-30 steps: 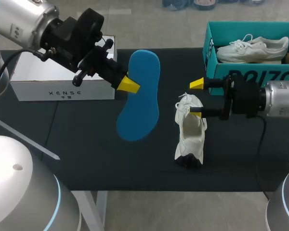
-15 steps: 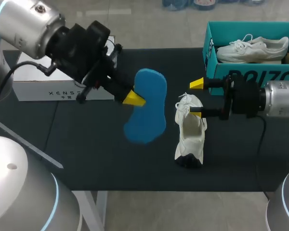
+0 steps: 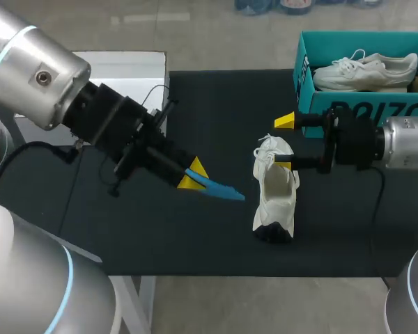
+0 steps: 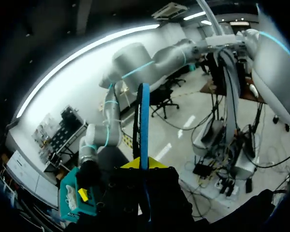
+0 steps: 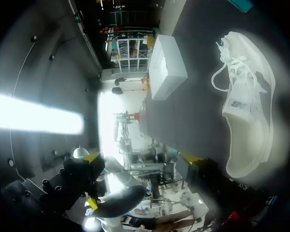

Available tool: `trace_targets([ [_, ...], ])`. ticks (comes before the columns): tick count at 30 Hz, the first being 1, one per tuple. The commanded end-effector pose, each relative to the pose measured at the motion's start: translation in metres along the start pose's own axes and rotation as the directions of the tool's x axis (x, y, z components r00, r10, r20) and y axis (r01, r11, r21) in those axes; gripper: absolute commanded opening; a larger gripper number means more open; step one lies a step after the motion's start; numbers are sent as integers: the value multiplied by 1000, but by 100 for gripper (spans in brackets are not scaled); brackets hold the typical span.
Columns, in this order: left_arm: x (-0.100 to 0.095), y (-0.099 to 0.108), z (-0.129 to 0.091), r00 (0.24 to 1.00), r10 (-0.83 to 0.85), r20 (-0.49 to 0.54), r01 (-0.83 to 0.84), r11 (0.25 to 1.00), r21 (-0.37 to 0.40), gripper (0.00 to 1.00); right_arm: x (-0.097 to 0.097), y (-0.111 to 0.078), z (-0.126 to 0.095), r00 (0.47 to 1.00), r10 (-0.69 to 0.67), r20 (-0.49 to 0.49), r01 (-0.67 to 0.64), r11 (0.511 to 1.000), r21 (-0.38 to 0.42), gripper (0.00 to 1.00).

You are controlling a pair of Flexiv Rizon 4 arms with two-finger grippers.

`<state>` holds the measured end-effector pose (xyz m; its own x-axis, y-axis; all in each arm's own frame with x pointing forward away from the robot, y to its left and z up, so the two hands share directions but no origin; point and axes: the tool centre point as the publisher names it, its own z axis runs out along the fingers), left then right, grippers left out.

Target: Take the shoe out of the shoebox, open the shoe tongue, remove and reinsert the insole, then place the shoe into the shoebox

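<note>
Gripping the blue insole (image 3: 221, 189) edge-on, the left jaws hang near the white shoe (image 3: 273, 198) on the tabletop (image 3: 125, 236) in the head view, with the right jaws wide at its collar. Left wrist view: the insole is clamped between the jaws. Right wrist view: the shoe lies ahead of the spread jaws, so I'd tip the insole toe-first into the opening.

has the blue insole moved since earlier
yes, the blue insole went from beside the white box toward the white shoe, held in the left gripper
</note>
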<state>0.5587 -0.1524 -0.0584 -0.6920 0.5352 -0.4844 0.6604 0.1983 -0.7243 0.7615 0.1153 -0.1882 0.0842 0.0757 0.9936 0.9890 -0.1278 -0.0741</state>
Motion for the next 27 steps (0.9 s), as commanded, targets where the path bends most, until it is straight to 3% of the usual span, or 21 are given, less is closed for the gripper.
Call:
trace_targets([
  [1, 15, 15, 7, 982, 184, 43, -182, 982, -58, 0, 0, -1, 0, 1000, 0, 1, 0, 1000, -3, 100],
  [8, 10, 41, 41, 971, 241, -3, -240, 964, -116, 0, 0, -1, 0, 1000, 0, 1, 0, 1000, -3, 100],
  [10, 7, 53, 48, 972, 233, 22, -230, 969, -90, 0, 0, -1, 0, 1000, 0, 1, 0, 1000, -3, 100],
  [13, 1, 79, 59, 999, 18, 49, -15, 998, -55, 0, 0, -1, 0, 1000, 0, 1, 0, 1000, -3, 100],
  [14, 0, 89, 60, 990, -139, 38, 139, 990, 20, 0, 0, -1, 0, 1000, 0, 1, 0, 1000, -3, 100],
  [27, 0, 89, 60, 990, -139, 38, 139, 990, 20, 0, 0, -1, 0, 1000, 0, 1, 0, 1000, -3, 100],
])
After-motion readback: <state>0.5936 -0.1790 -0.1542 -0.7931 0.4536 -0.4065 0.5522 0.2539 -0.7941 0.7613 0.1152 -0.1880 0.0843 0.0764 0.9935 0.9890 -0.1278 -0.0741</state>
